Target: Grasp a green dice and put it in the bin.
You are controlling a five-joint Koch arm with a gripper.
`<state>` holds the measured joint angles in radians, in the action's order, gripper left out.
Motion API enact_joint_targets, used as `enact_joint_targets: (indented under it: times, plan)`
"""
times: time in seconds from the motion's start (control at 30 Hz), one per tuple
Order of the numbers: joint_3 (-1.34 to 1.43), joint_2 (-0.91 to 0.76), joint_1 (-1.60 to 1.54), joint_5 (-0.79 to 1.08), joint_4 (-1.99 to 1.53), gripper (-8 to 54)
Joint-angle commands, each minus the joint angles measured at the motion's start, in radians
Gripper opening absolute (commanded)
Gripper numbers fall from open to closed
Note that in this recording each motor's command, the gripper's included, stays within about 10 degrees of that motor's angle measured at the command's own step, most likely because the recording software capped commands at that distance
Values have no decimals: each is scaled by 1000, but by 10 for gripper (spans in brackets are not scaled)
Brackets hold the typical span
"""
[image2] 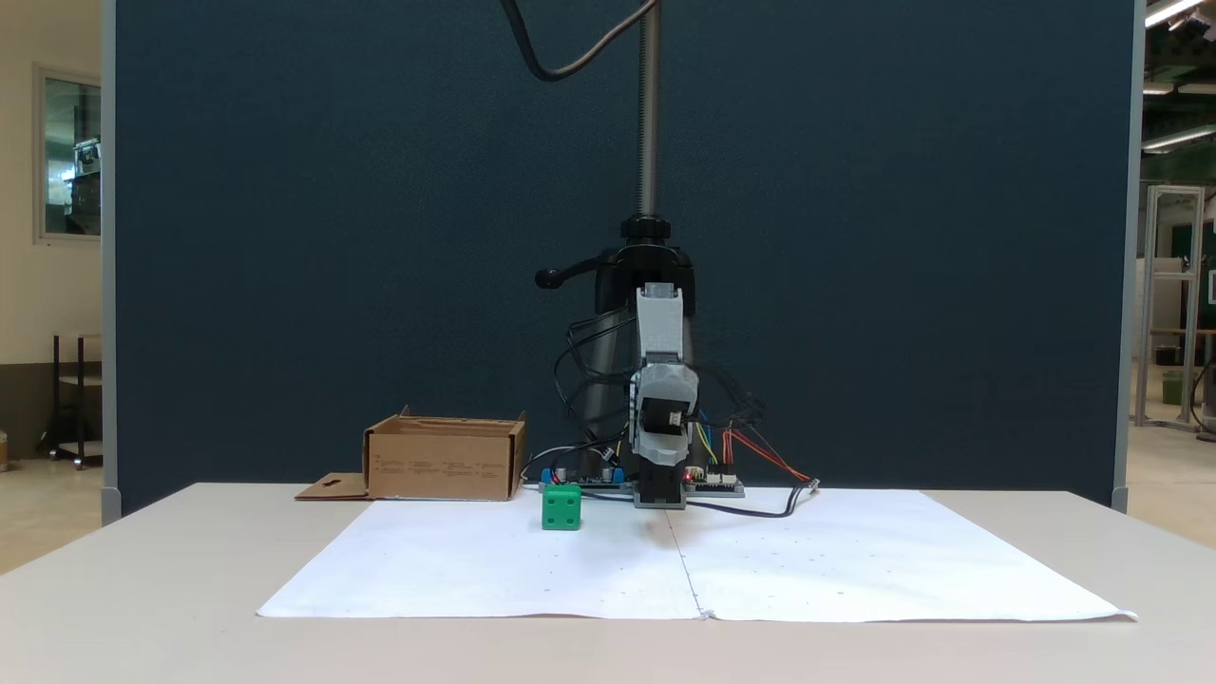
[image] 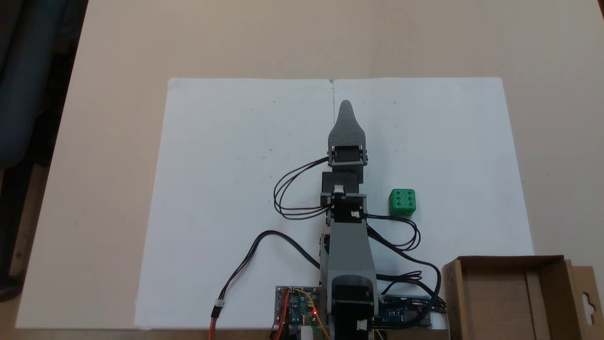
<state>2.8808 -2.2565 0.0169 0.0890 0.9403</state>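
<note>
Your arm [image: 348, 236] wears grey printed shells over black servos, looping black cables, and a tapered grey gripper [image: 346, 106].

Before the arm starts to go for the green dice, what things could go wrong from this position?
1. The dice sits beside the arm, not ahead of the gripper, so a sideways swing might knock it away.
2. Loose black cables hang between the arm and the dice and could snag or drag it.
3. The box has low walls and stands at the paper's corner; a release off centre might miss.

dark blue partition [image2: 855, 237] behind beige table [image2: 142, 589].
</note>
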Motion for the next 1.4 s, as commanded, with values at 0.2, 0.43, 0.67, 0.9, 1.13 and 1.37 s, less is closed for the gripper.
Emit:
enact_joint_targets:
  times: [0.2, 0.43, 0.67, 0.9, 1.13, 1.37]
  plan:
    - [-304, -112, 6, -26, -558, 435]
    - [-495, -109, -15, -41, -1064, 436]
    - [-704, -106, -63, -44, -1475, 437]
    - [-804, -97, -118, -61, -1833, 451]
    - [-841, -83, -123, -60, -1850, 445]
    - [-836, -83, -126, -58, -1835, 444]
